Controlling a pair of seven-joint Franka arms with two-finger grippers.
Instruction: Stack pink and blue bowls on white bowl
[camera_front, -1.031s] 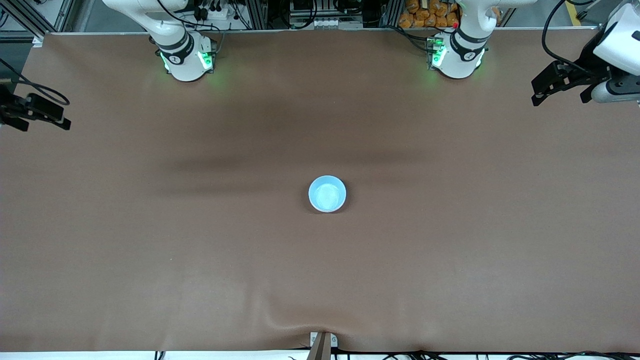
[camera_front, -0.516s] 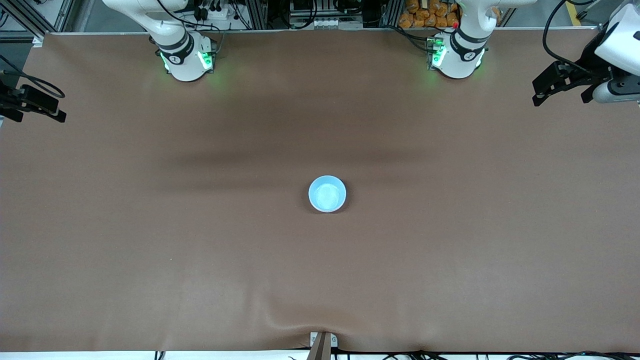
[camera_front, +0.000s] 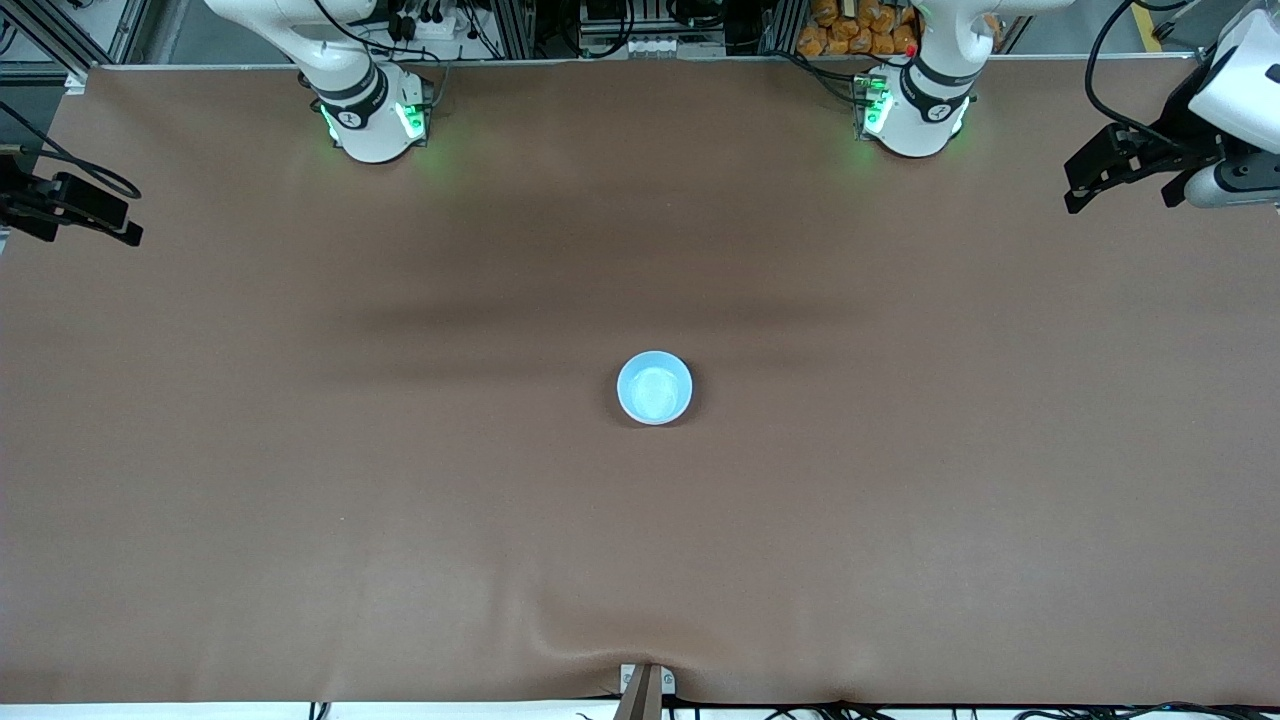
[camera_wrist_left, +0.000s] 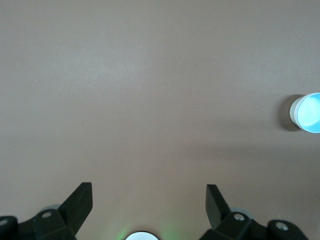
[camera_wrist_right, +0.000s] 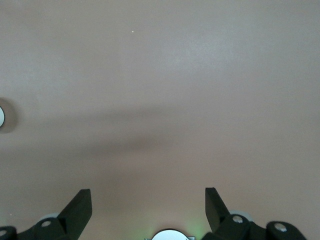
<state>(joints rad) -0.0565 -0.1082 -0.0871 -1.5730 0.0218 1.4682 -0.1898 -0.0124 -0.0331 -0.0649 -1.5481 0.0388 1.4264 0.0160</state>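
A light blue bowl (camera_front: 654, 388) stands upright in the middle of the table. Seen from above, only the blue one shows; the pink and white bowls are hidden or out of view. In the left wrist view the blue bowl (camera_wrist_left: 310, 112) shows a pale whitish wall under its rim; I cannot tell what that is. A sliver of bowl (camera_wrist_right: 1, 116) shows at the edge of the right wrist view. My left gripper (camera_front: 1119, 200) (camera_wrist_left: 149, 192) is open and empty, high over the left arm's end of the table. My right gripper (camera_front: 88, 232) (camera_wrist_right: 148, 196) is open and empty over the right arm's end.
The brown table cover (camera_front: 400, 480) is bare around the bowl. The two arm bases (camera_front: 372, 115) (camera_front: 912, 110) stand along the table's edge farthest from the front camera. A small metal clamp (camera_front: 645, 685) sits at the nearest edge.
The right gripper has shifted a little at its end of the table, and the left gripper has stayed still. The blue bowl has not moved.
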